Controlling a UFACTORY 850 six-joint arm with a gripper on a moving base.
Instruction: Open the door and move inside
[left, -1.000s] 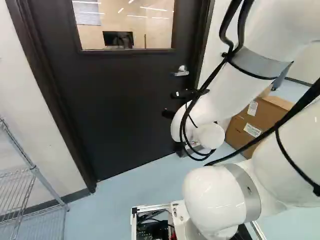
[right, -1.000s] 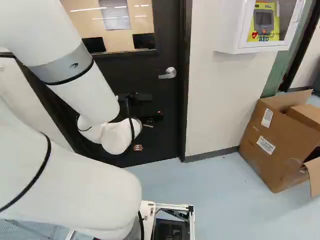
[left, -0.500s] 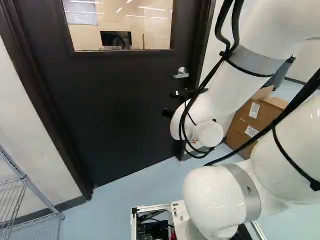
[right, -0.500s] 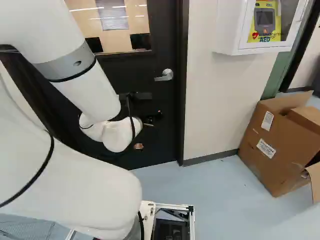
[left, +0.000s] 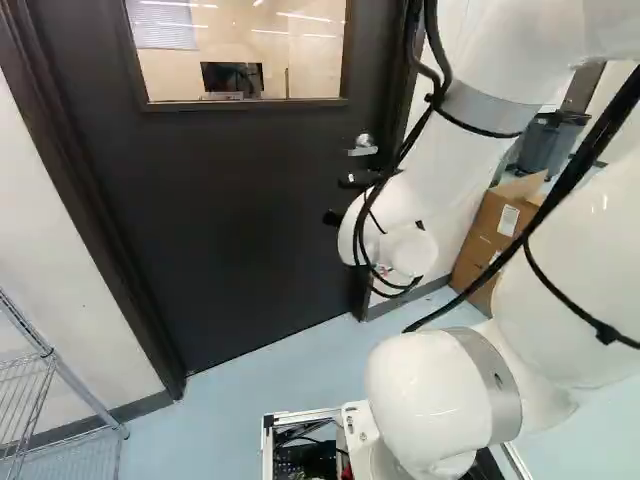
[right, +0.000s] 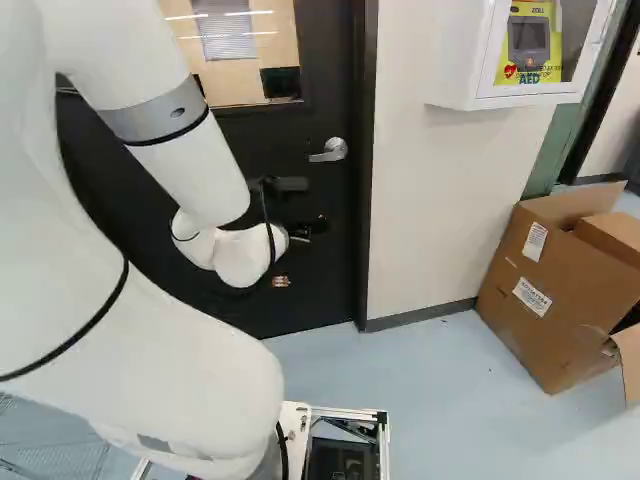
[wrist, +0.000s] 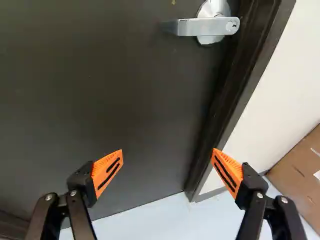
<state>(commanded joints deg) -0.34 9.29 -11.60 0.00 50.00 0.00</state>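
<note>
Left base view: door (left: 230, 210) ahead, shut, probably heavy. Right base view: lever (right: 328, 151) near door's right edge, smooth metal, likely stiff, slippery. Wrist view: our gripper (wrist: 167, 153) wide open, empty; we'd grasp lever's free left end.

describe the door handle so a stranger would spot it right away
Find the dark door with a window in its upper part. Below the window's level, near the edge beside the pale wall, sits the handle: a silvery lever on a round plate, shiny against the dark door.
</note>
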